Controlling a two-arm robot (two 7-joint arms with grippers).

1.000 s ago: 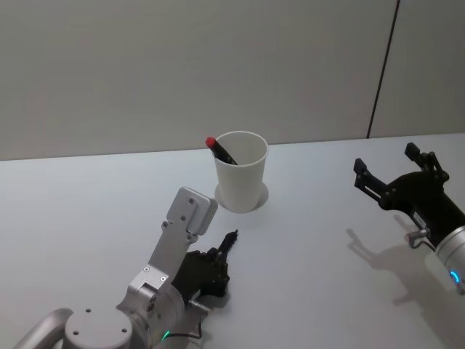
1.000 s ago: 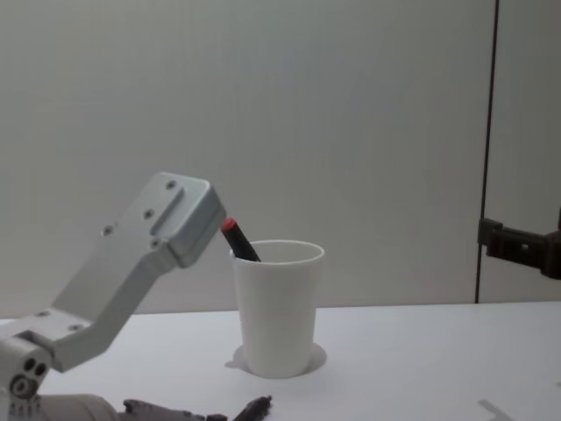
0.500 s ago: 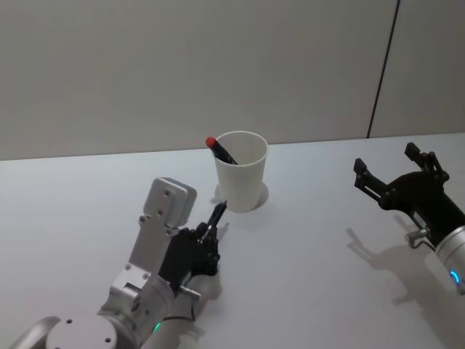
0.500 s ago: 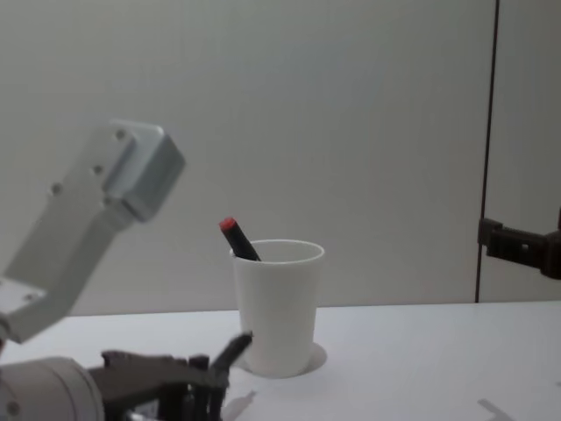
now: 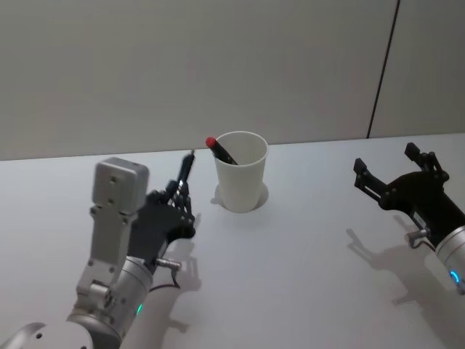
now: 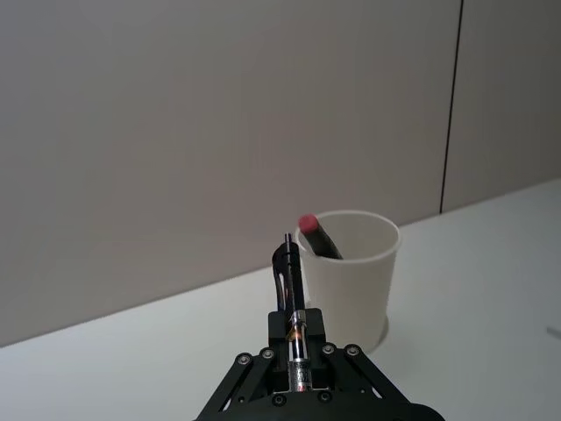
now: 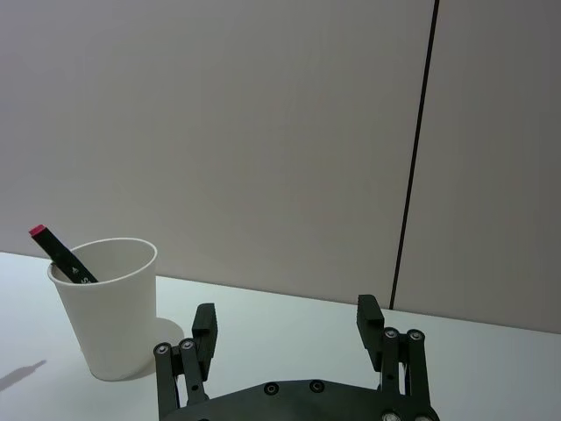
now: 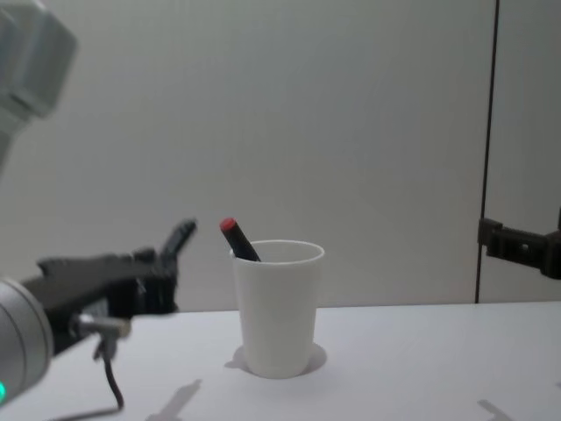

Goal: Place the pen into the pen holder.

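**Left of the holder.** The left tool (image 5: 176, 202) is clamped on the pen (image 6: 287, 276), gripping it near one end so that most of the barrel projects free ahead of the fingers. The pen is held clear of the worktop (image 5: 290, 247) and slants up toward the holder (image 5: 241, 178). Its free tip is near the holder's left side, about level with the rim, and touches nothing. This is probably a carrying pose. A long free end leaves room to enter the mouth before the fingers reach the rim, but the pen is not yet over the opening.

**Holder.** It stands upright on the worktop close to the wall. A red-capped marker (image 5: 216, 148) already leans inside against the left rim, its cap protruding above. Because the marker takes up the side nearest the approaching pen, the entry probably has to pass over or beside the cap. The empty right half of the mouth looks like the easier target. A light cup could shift or tip if the rim is pushed sideways.

**Right of the holder.** The right tool (image 7: 287, 326) hovers well apart from the holder with its fingers spread wide and nothing between them. It seems parked out of the left arm's path.
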